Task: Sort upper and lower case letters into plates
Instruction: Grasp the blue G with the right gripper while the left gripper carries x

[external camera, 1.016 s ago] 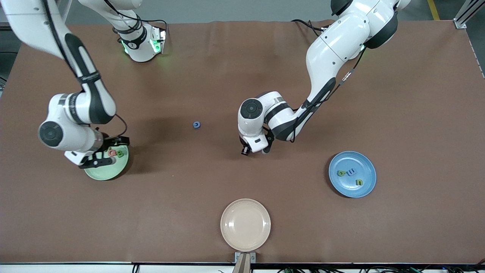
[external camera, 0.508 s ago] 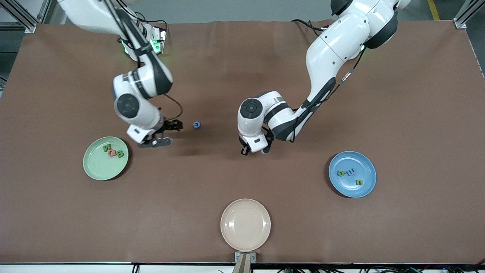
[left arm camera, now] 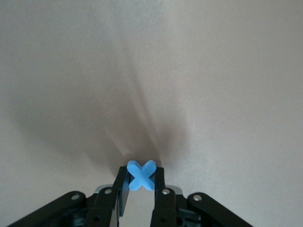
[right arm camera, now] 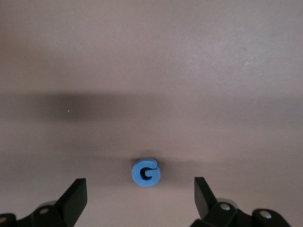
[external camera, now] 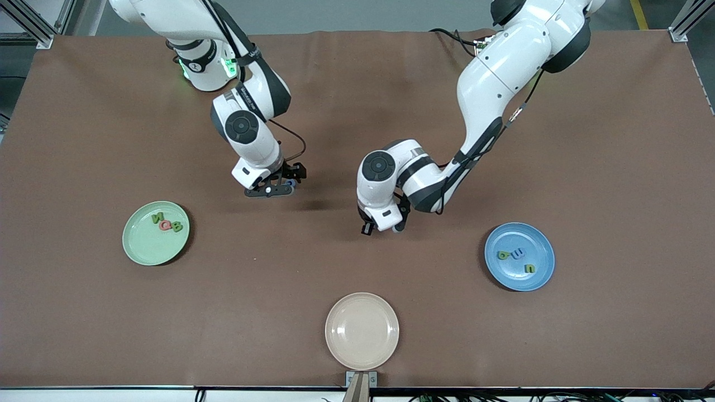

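Observation:
A blue letter G (right arm camera: 146,172) lies on the brown table. My right gripper (right arm camera: 139,201) is open over it, one finger to each side, both apart from it. In the front view my right gripper (external camera: 281,181) is at mid-table and covers most of the G. My left gripper (left arm camera: 141,178) is shut on a blue letter X (left arm camera: 141,175); in the front view it (external camera: 382,226) hangs over bare table, the X hidden. The pale green plate (external camera: 146,248) holds two green letters (external camera: 158,218) and a red one (external camera: 165,225). The blue plate (external camera: 516,277) holds two green letters (external camera: 529,268) and a blue one (external camera: 518,253).
A beige plate (external camera: 362,331) stands empty at the table edge nearest the front camera. The green plate is toward the right arm's end and the blue plate toward the left arm's end.
My right arm swung away from the green plate to mid-table and now hangs over the blue G. My left gripper shifted slightly toward the blue plate.

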You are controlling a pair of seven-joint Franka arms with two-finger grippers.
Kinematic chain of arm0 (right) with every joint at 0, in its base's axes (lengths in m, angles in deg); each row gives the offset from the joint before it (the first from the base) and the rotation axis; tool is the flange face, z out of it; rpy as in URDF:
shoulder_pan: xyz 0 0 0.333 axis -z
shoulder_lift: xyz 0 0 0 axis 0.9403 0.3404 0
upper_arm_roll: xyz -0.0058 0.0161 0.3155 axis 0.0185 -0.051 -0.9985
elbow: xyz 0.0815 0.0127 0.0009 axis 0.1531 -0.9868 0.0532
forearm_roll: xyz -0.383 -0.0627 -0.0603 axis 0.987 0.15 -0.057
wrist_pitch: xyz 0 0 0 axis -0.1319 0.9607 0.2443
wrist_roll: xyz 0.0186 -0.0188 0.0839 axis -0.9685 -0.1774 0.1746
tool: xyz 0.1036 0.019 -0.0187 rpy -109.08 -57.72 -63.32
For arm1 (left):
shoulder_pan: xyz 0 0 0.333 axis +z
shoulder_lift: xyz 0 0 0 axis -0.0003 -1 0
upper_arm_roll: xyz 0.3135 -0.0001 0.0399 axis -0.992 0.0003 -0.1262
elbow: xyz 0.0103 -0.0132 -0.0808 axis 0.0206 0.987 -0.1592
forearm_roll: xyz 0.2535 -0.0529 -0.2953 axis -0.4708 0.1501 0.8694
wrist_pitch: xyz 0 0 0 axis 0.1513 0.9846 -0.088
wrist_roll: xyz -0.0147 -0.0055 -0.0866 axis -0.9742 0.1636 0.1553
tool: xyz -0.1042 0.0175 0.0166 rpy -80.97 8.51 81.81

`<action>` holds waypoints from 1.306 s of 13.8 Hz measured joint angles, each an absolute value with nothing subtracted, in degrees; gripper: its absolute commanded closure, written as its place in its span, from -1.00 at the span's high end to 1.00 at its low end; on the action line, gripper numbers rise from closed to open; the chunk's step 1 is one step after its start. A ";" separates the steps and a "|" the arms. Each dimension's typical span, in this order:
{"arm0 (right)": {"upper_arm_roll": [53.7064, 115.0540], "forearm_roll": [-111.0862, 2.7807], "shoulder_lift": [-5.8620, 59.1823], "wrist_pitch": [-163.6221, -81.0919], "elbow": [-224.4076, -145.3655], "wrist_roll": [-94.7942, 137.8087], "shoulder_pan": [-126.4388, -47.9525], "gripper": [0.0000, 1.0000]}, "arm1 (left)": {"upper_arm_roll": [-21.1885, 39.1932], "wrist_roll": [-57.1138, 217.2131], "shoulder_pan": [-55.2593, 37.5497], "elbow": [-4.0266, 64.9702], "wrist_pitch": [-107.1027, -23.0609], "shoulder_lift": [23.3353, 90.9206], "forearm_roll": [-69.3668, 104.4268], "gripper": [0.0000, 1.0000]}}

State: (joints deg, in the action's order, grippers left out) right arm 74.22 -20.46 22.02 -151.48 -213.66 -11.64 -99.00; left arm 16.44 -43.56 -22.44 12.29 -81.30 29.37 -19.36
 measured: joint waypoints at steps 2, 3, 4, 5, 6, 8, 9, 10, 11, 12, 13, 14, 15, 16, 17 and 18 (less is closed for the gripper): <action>74.38 -20.46 24.32 -154.08 -213.84 -11.93 -99.04 1.00 | 16.45 -43.06 -22.05 12.09 -81.33 29.37 -19.36 -1.00; 74.48 -20.46 25.49 -155.06 -213.87 -11.94 -99.04 1.00 | 16.50 -43.04 -21.75 11.94 -81.34 29.37 -19.36 -1.00; 74.51 -20.47 26.48 -155.85 -213.88 -11.97 -99.04 0.98 | 16.65 -43.02 -21.23 11.81 -81.35 29.38 -19.36 -1.00; 74.51 -20.47 27.16 -156.29 -213.88 -12.00 -99.04 0.83 | 16.96 -42.92 -20.48 11.65 -81.36 29.39 -19.36 -1.00; 74.51 -20.48 27.51 -156.41 -213.87 -12.03 -99.05 0.63 | 17.54 -42.80 -19.51 11.48 -81.37 29.40 -19.36 -1.00; 74.51 -20.49 27.59 -156.33 -213.87 -12.11 -99.05 0.60 | 18.41 -41.70 -17.81 11.13 -81.29 29.61 -19.36 -1.00; 74.51 -20.50 27.59 -156.17 -213.87 -12.20 -99.05 0.60 | 18.52 -40.99 -17.33 11.12 -81.03 29.90 -19.36 -1.00; 74.51 -20.51 27.59 -155.81 -213.87 -12.36 -99.05 0.60 | 18.64 -40.54 -17.02 11.11 -80.65 30.11 -19.36 -1.00; 74.51 -20.52 27.59 -155.14 -213.86 -12.62 -99.05 0.55 | 19.19 -40.22 -16.49 11.11 -80.35 30.18 -19.36 -1.00; 74.51 -20.52 27.59 -154.38 -213.87 -12.85 -99.05 0.48 | 20.19 -39.55 -15.63 11.10 -79.69 30.18 -19.36 -1.00; 74.51 -20.52 27.59 -153.90 -213.87 -13.07 -99.06 0.41 | 21.38 -39.02 -14.48 11.08 -78.94 30.19 -19.36 -1.00; 74.51 -20.52 27.59 -153.72 -213.86 -13.19 -99.06 0.35 | 22.48 -38.40 -13.21 11.04 -78.31 30.25 -19.36 -1.00; 74.50 -20.52 27.59 -153.71 -213.86 -13.23 -99.07 0.30 | 23.24 -37.46 -12.03 11.00 -77.62 30.43 -19.36 -1.00; 74.49 -20.53 27.51 -153.71 -213.82 -13.26 -99.08 0.24 | 23.82 -36.14 -11.02 10.99 -76.55 30.67 -19.36 -1.00; 74.48 -20.53 27.41 -153.70 -213.81 -13.31 -99.09 0.23 | 24.24 -34.96 -10.28 10.99 -75.65 30.85 -19.36 -1.00; 74.48 -20.53 27.42 -153.70 -213.81 -13.31 -99.09 0.23 | 24.43 -34.24 -9.90 10.99 -75.20 30.92 -19.36 -1.00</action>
